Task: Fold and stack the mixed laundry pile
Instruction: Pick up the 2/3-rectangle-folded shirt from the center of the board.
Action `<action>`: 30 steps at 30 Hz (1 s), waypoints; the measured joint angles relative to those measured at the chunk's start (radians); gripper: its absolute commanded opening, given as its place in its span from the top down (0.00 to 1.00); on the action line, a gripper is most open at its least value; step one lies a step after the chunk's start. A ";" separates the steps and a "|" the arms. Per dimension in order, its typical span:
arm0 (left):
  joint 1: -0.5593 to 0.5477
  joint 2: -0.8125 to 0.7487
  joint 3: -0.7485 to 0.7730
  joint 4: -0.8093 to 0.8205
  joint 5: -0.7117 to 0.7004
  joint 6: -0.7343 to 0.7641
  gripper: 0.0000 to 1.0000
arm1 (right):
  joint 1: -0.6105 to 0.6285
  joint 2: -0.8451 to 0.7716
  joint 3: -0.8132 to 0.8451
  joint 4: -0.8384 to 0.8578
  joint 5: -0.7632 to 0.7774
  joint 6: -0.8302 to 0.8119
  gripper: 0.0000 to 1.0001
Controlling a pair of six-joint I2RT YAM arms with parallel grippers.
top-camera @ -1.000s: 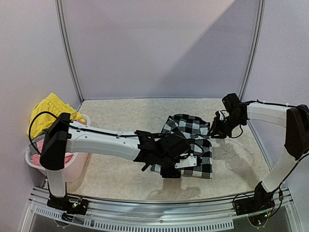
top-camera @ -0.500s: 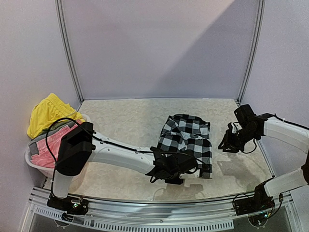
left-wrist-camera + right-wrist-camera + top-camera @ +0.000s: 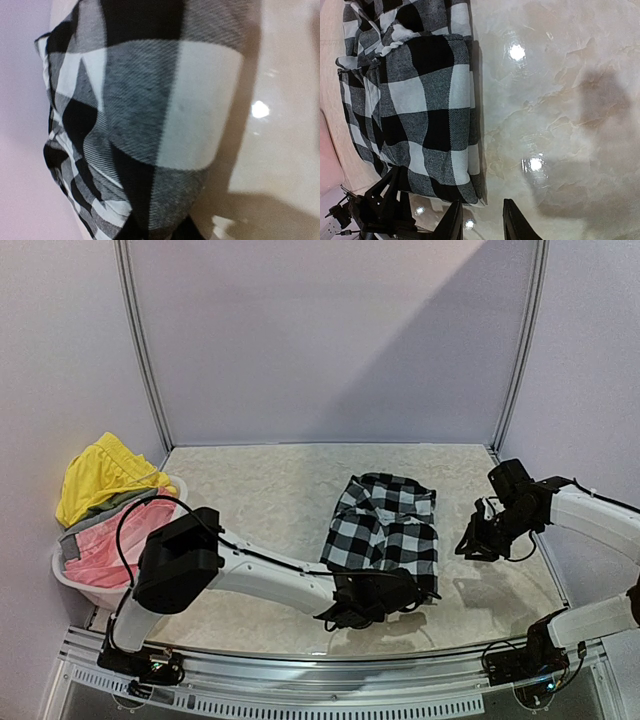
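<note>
The black-and-white checked shirt (image 3: 385,530) lies folded in the middle of the table. My left gripper (image 3: 368,605) is at its near edge, and in the left wrist view checked cloth (image 3: 150,115) fills the frame and narrows down between the dark fingertips, so the gripper (image 3: 162,235) is shut on the shirt's edge. My right gripper (image 3: 477,543) hovers over bare table just right of the shirt, apart from it. Its fingers (image 3: 451,222) stand open with nothing between them, beside the shirt's near right corner (image 3: 470,192). The yellow (image 3: 95,475), grey (image 3: 82,533) and pink (image 3: 105,550) garments sit in the basket.
A white plastic basket (image 3: 72,578) stands at the table's left edge. Pale walls and metal posts close the back and sides. The left arm's long white link (image 3: 260,575) stretches low across the near left of the table.
My left gripper came down at the shirt's near edge and closed on the cloth. My right gripper drew away from the shirt's far right corner, out to the right.
</note>
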 measured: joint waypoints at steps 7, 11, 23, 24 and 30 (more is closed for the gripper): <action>-0.008 0.011 0.013 -0.014 -0.050 -0.021 1.00 | 0.000 0.000 0.003 -0.001 -0.005 -0.011 0.72; -0.013 0.005 0.018 -0.060 -0.043 -0.060 1.00 | 0.000 0.008 0.024 0.011 -0.029 -0.026 0.73; -0.056 -0.169 0.006 -0.371 0.124 -0.243 1.00 | 0.085 0.103 0.129 0.131 -0.145 -0.067 0.76; -0.064 -0.189 0.006 -0.398 0.137 -0.255 1.00 | 0.104 0.113 0.138 0.142 -0.153 -0.068 0.76; -0.094 -0.291 0.003 -0.519 0.197 -0.302 1.00 | 0.254 0.230 0.222 0.220 -0.206 -0.069 0.80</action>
